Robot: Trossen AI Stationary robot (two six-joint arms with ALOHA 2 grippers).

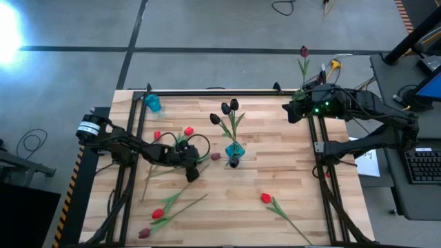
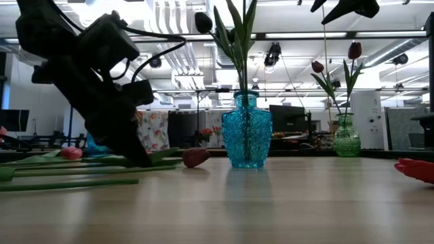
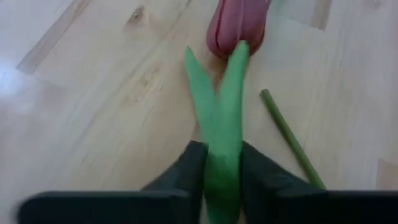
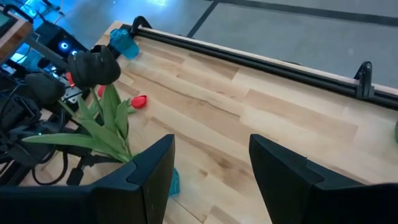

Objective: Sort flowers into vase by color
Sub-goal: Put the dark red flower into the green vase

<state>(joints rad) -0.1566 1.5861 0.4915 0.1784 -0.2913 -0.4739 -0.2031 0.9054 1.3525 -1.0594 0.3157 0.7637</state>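
Observation:
A maroon tulip lies on the wooden table just left of the blue vase (image 1: 234, 150); its head (image 3: 236, 25) rests on the wood. My left gripper (image 3: 221, 180) is down at the table (image 1: 195, 171), shut on this tulip's green leaves. The blue vase (image 2: 245, 139) holds black tulips (image 1: 229, 109). A green vase (image 2: 346, 139) at the far right edge holds maroon tulips (image 2: 354, 49). My right gripper (image 4: 211, 168) hangs open high above the table's far right corner (image 1: 296, 110), with nothing between its fingers. My left gripper pinches the maroon tulip's leaves (image 3: 222, 163) between its two fingers, a short way behind the head. The fingers (image 3: 186, 171) slant down from the table's left side and lie roughly along the stem. The tulip lies on the table, its head on the wood.
Red tulips lie loose on the table: two at the left (image 1: 188, 131) (image 1: 157, 136), one near the front left (image 1: 158, 213), one at the front right (image 1: 265, 198). A maroon head (image 1: 143, 234) lies at the near left corner. A small blue vase (image 1: 153, 103) lies at the far left. Another green stem (image 3: 289, 137) lies beside the held tulip.

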